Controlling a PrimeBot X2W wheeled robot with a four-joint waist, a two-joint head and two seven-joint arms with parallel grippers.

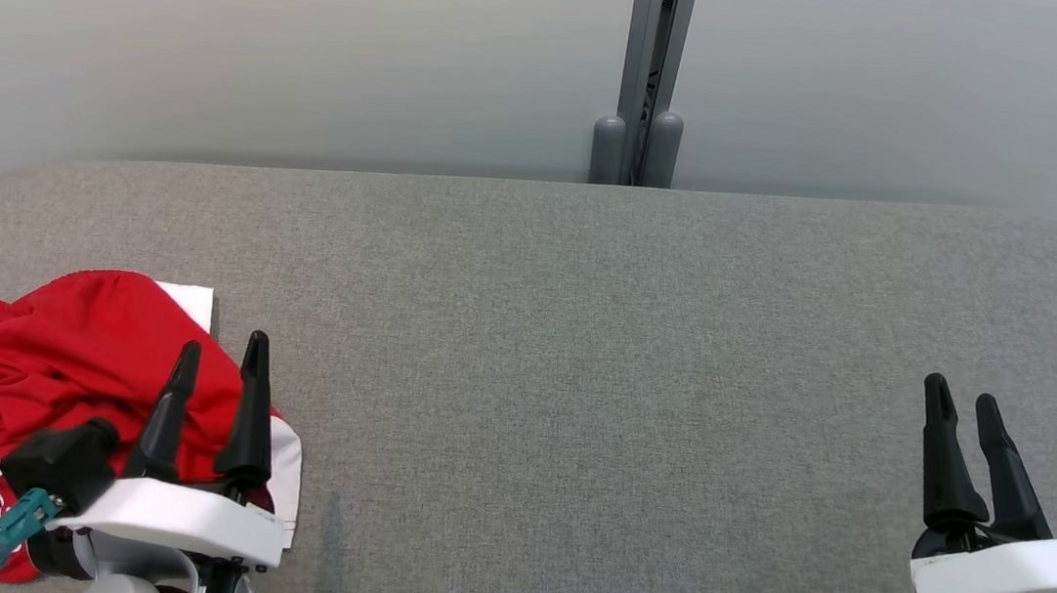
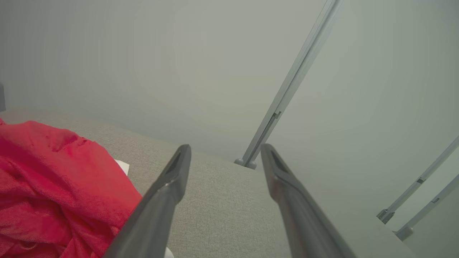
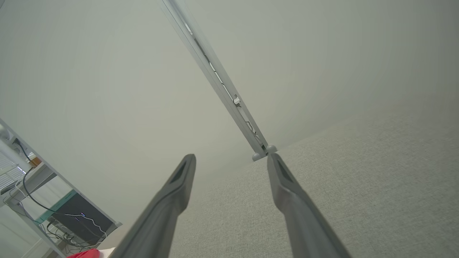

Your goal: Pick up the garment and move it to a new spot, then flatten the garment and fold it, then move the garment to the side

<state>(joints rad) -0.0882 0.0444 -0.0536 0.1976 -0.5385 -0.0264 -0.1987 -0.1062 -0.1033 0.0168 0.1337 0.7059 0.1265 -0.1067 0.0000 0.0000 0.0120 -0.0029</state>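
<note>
On grey table (image 1: 583,342), one red garment (image 1: 40,363), left fingers (image 1: 252,405), right fingers (image 1: 943,458), both spread empty

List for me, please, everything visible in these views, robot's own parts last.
garment: one, red with white trim and black lettering, crumpled at the table's near left.
table: one, grey fabric top, before the robot.
wall panels: two, pale, behind the table.
post: one, grey, between the panels.
left gripper: one, dark-fingered, open, by the garment's right side.
right gripper: one, dark-fingered, open, above the table's near right.
</note>
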